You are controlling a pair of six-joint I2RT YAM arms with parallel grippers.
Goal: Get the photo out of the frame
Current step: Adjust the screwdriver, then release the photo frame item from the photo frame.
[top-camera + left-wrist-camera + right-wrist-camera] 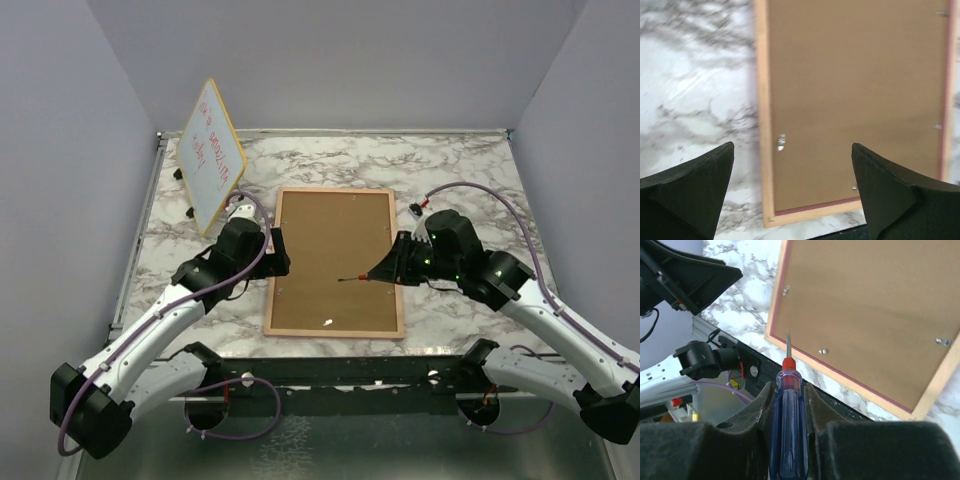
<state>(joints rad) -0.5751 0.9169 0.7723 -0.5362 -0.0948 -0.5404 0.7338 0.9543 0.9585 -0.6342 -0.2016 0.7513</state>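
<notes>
Right wrist: jaws grip screwdriver (788, 405), tip seemingly above frame (865, 315).

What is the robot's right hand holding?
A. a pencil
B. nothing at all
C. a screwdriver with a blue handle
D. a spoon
C: the right gripper is shut on a screwdriver with a blue handle and a red collar, its thin metal tip pointing toward the brown back of the frame.
</notes>
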